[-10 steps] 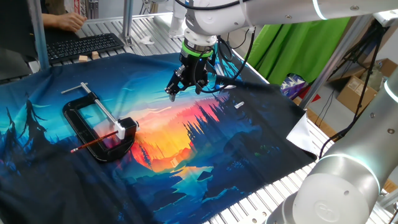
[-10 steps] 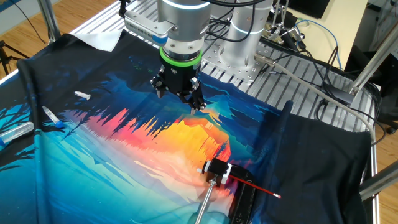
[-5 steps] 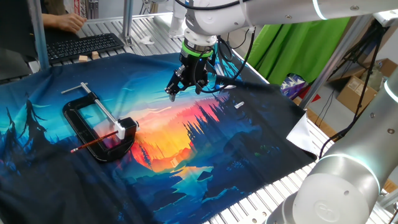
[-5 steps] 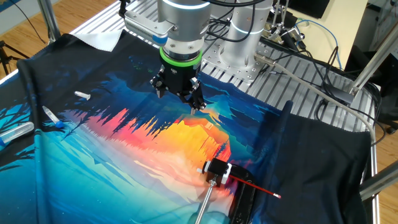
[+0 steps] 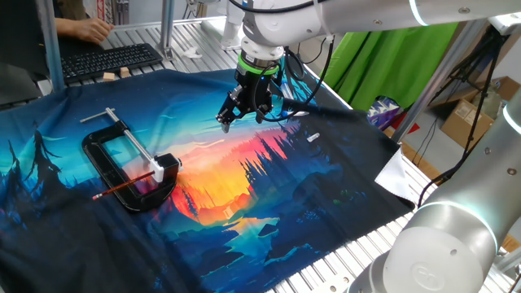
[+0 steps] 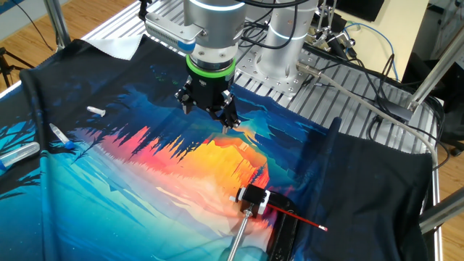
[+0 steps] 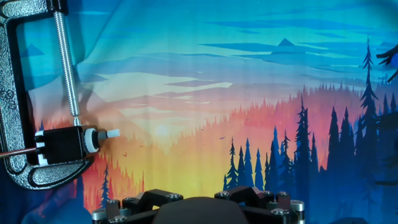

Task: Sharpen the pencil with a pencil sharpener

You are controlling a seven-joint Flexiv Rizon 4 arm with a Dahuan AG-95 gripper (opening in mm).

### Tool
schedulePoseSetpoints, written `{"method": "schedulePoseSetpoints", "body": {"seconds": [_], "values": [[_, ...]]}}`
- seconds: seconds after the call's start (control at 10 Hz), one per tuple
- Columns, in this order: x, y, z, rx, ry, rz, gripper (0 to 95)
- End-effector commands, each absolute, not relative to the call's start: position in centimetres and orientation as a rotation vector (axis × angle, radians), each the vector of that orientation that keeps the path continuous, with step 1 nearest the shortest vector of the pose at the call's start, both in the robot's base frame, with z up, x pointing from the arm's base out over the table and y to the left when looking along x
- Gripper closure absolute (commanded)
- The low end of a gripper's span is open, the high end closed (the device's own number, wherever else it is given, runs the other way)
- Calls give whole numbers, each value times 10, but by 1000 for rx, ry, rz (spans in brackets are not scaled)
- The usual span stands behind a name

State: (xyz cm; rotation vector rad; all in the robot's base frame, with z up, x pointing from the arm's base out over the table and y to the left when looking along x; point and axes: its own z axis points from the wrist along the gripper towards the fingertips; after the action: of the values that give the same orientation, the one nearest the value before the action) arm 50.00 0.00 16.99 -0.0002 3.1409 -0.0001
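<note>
The red-orange pencil (image 5: 122, 186) lies on the printed cloth with one end stuck into a small black-and-white pencil sharpener (image 5: 165, 166). The sharpener is held in a black C-clamp (image 5: 96, 155) at the left. In the other fixed view the pencil (image 6: 301, 218), sharpener (image 6: 254, 198) and clamp (image 6: 284, 235) are at the bottom. The hand view shows the sharpener (image 7: 62, 146), the clamp (image 7: 9, 81) and the pencil (image 7: 15, 151) at the left edge. My gripper (image 5: 242, 119) (image 6: 209, 116) hovers above the cloth's middle, well apart from them, open and empty. Its fingertips are hidden in the hand view.
A keyboard (image 5: 110, 59) with a person's hand (image 5: 85, 28) and small wooden blocks (image 5: 114, 75) lie at the back. A small white piece (image 5: 313, 136) (image 6: 95, 110) and pens (image 6: 18, 152) lie on the cloth. A second arm's body (image 5: 440, 244) fills the near right corner.
</note>
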Motion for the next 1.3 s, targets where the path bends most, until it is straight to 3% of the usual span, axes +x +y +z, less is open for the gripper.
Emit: {"method": "schedulePoseSetpoints", "body": {"seconds": [0.1, 1.3], "values": [[500, 0, 170, 523, 3033, 91, 950], [499, 0, 169, 518, 3046, 103, 950]]}}
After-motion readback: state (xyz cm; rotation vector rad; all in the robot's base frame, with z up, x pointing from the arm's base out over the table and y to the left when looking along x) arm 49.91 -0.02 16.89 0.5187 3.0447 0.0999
